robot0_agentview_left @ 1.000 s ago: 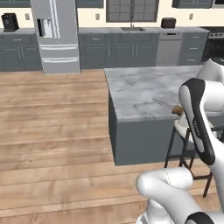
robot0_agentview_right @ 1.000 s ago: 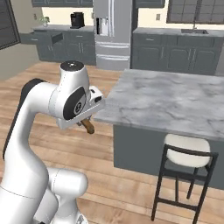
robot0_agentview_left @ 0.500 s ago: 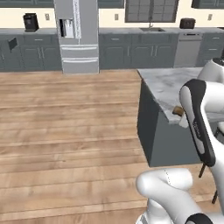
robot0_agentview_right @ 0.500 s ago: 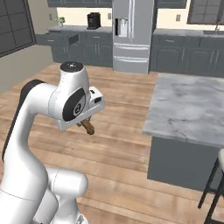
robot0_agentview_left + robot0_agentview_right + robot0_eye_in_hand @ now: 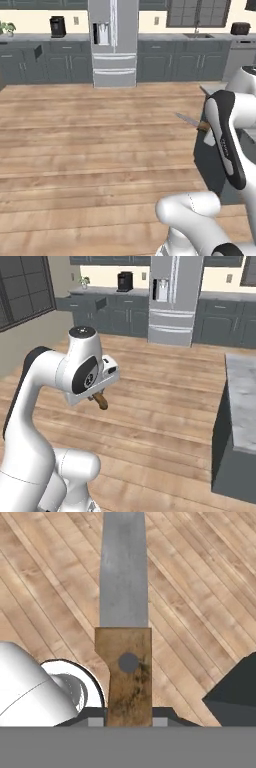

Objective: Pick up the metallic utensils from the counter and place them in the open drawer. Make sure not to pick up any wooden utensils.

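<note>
My gripper (image 5: 127, 719) is shut on a knife's brown wooden handle (image 5: 129, 672). Its grey metal blade (image 5: 124, 567) points away from the hand over the wood floor. From the left base view the knife (image 5: 189, 119) sticks out leftward from the gripper (image 5: 205, 127) in mid-air. In the right base view the handle's brown end (image 5: 101, 401) hangs under the gripper (image 5: 97, 397). The marble counter (image 5: 242, 401) stands at the right edge, and a corner of the counter (image 5: 212, 90) shows behind the arm. An open drawer (image 5: 82, 303) juts from the far dark cabinets.
A steel fridge (image 5: 113, 42) stands in the middle of the far cabinet wall, with a coffee machine (image 5: 57, 26) on the worktop to its left. Wide wooden floor (image 5: 90, 145) lies between me and those cabinets. A dark window (image 5: 22, 291) lines the left wall.
Both base views have swung, so the island counter slid off to the right and the fridge wall came to the centre. The knife stays in the same grip.
</note>
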